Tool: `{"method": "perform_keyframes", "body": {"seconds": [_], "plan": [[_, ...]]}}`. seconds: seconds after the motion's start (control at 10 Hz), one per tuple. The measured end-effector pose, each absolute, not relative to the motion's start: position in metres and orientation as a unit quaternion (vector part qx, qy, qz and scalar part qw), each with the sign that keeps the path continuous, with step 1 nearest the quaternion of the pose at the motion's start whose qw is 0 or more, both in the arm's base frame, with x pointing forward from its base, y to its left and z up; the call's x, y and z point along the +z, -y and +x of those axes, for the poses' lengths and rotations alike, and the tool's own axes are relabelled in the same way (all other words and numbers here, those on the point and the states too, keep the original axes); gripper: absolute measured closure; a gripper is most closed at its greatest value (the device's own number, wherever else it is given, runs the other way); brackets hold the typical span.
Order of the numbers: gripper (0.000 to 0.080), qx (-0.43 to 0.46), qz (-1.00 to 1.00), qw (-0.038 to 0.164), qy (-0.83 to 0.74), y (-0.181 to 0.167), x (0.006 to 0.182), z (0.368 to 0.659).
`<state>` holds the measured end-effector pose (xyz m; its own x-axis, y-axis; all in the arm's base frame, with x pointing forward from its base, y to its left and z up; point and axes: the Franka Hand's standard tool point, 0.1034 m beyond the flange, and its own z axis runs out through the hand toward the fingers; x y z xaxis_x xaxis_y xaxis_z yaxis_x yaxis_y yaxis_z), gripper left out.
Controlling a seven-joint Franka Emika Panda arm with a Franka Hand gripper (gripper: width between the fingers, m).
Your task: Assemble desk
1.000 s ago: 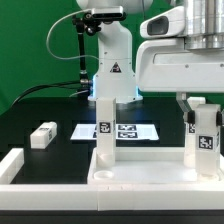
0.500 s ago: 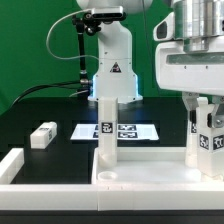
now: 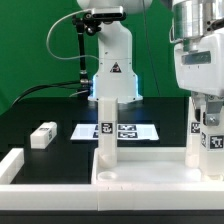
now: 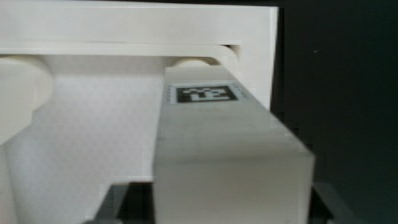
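Note:
The desk's tabletop panel [image 3: 140,172] lies at the front, rim up. One white tagged leg [image 3: 104,125] stands in its corner toward the exterior view's left. A second tagged leg [image 3: 204,142] stands upright in the corner toward the exterior view's right. My gripper [image 3: 204,112] comes down from above and is shut on this second leg. In the wrist view the leg [image 4: 217,130] runs between my dark fingers [image 4: 121,200] down to the tabletop [image 4: 98,130], and my gripper [image 4: 222,205] clasps its upper end. A third leg [image 3: 43,135] lies loose on the black table.
The marker board [image 3: 130,130] lies flat behind the tabletop. A long white border bar [image 3: 12,166] runs along the exterior view's left front. The robot base [image 3: 112,65] stands at the back, before a green backdrop.
My wrist has turned around the leg. The leg stays upright in its corner and the tabletop with its other leg has shifted slightly toward the exterior view's right.

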<state>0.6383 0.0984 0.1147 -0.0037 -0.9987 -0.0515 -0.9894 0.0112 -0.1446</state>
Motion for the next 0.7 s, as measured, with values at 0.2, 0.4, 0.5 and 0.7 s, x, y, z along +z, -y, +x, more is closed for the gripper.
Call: {"method": "perform_keyframes", "body": {"seconds": [0.2, 0.4, 0.5, 0.7], "plan": [[0.0279, -0.034, -0.717, 0.068, -0.693, -0.099, 0.114, 0.638], [0.0158, -0.031, -0.797, 0.058, -0.600, -0.107, 0.113, 0.638], [0.0158, -0.032, -0.833, 0.057, -0.549, -0.114, 0.109, 0.636], [0.0152, -0.038, -0.869, 0.056, -0.490, -0.115, 0.107, 0.634]]}}
